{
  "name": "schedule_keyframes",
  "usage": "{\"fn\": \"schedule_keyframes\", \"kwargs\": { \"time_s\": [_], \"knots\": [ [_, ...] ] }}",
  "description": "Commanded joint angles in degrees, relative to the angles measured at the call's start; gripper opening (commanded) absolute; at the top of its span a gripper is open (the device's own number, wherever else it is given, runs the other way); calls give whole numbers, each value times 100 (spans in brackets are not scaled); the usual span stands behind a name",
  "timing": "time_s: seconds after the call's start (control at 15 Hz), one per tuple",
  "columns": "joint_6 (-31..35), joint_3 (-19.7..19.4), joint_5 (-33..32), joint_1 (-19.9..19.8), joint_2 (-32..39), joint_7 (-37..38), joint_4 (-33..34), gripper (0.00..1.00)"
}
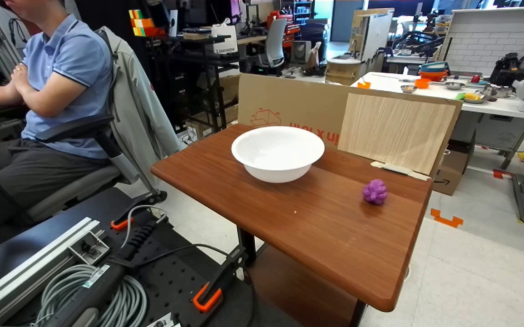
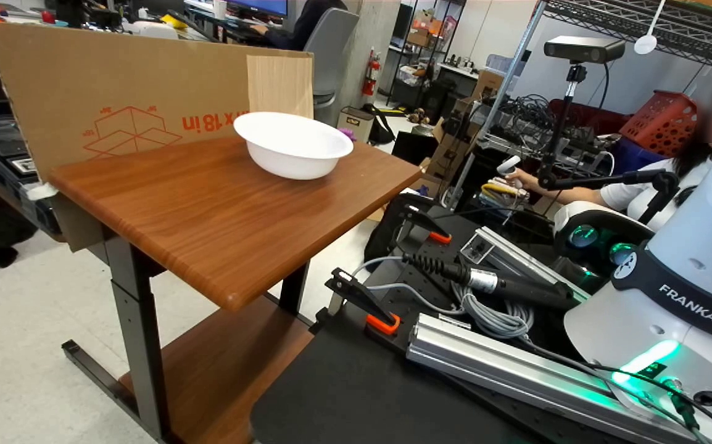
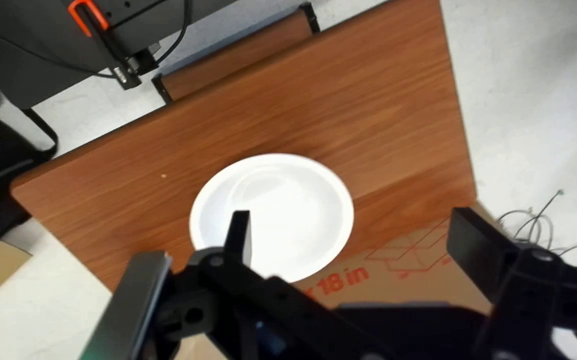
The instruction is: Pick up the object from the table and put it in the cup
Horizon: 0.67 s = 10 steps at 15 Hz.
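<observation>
Plainly, we see the purple ball (image 1: 374,191) resting on the wooden counter (image 1: 307,240), close to the back corner beside the light wood panel (image 1: 398,131). It sits well apart from the bowl (image 1: 278,152), which stands upright near the back edge, about midway along it. In an exterior view we catch only a bit of the ball (image 2: 347,132) past the bowl's rim.

Looking down in the wrist view, we find the gripper (image 3: 348,225) with its fingers (image 3: 478,255) wide apart, a broad gap between them. One finger overlaps the bowl there, and the other lies in front of the cardboard (image 3: 408,287).

The cardboard stands upright along the back edge in both exterior views, red printing on it, and the panel is set against it. A strip of pale tape (image 1: 414,173) lies at the panel's foot. Across from the front edge we see a black bench (image 2: 343,382); on it are clamps (image 2: 365,302), a coil of gray cable (image 2: 498,320) and, by these, the robot's white base (image 2: 612,339), lit green. Off a short edge, in an exterior view, a person in a blue shirt (image 1: 66,68) sits in a gray chair (image 1: 80,188).
</observation>
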Motion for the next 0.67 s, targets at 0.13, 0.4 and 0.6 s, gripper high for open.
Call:
{"fn": "schedule_keyframes", "kwargs": {
  "time_s": [0.13, 0.4, 0.6],
  "knots": [
    [249, -277, -730, -889, 1841, 1094, 1288, 100],
    [241, -705, -1006, -1032, 2437, 2004, 1746, 100],
    [695, -1169, -1179, -1067, 2556, 2099, 1707, 100]
  ]
}}
